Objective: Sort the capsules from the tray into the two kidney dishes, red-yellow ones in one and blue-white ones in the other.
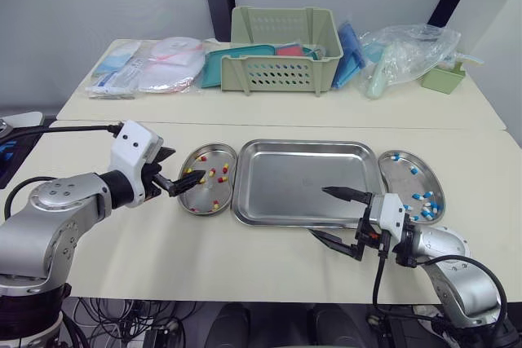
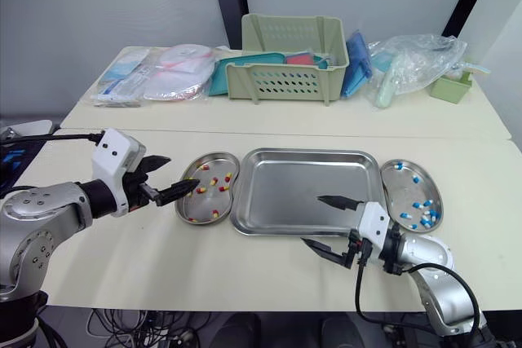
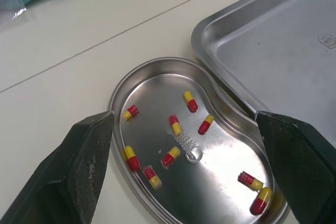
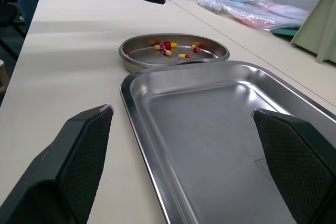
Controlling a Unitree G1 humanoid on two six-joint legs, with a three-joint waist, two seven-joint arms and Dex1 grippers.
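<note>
Steel rectangular tray is lying empty between left kidney dish holding red-yellow capsules and right kidney dish holding blue-white capsules. Left claw and right claw are hanging released; a stray swing could tip either.

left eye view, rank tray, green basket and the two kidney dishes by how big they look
1. tray
2. green basket, though it sits farther back
3. left kidney dish and right kidney dish look about alike, so no ranking between them
</note>
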